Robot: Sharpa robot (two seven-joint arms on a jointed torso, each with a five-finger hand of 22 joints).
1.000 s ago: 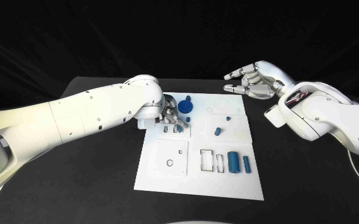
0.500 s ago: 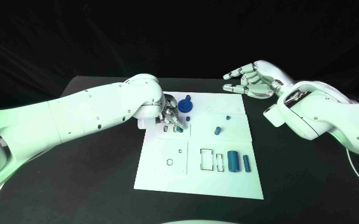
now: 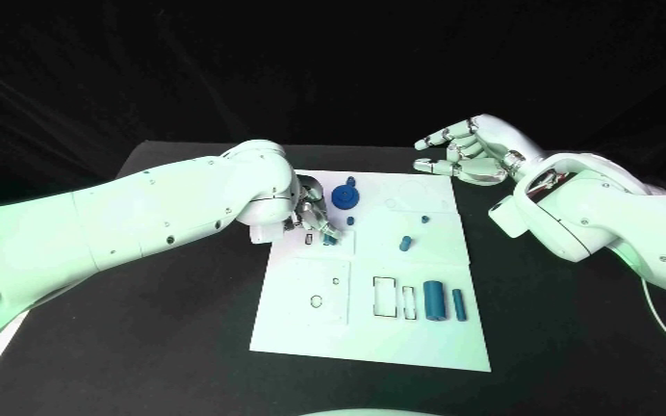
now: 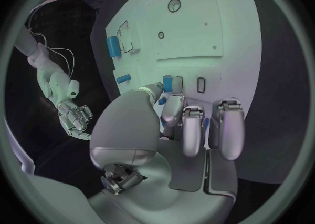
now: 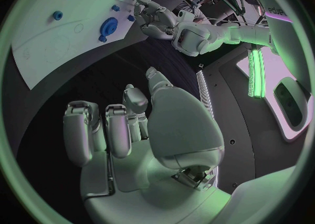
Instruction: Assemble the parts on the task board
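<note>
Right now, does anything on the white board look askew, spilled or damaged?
Nothing stands out. The board lies flat, blue parts sit on it, the left hand works at its far corner, and the right hand hovers beyond it.

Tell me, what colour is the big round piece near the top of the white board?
Dark blue. The big round piece shows best in the head view.

I see white task board flat mid-table, long side running away from me. Near end: blue cylinder and thinner blue bar lying side by side, just beside two black-outlined slots. Mid-board: short blue peg lying tilted. Far end: round blue disc, small blue stub apart.
</note>
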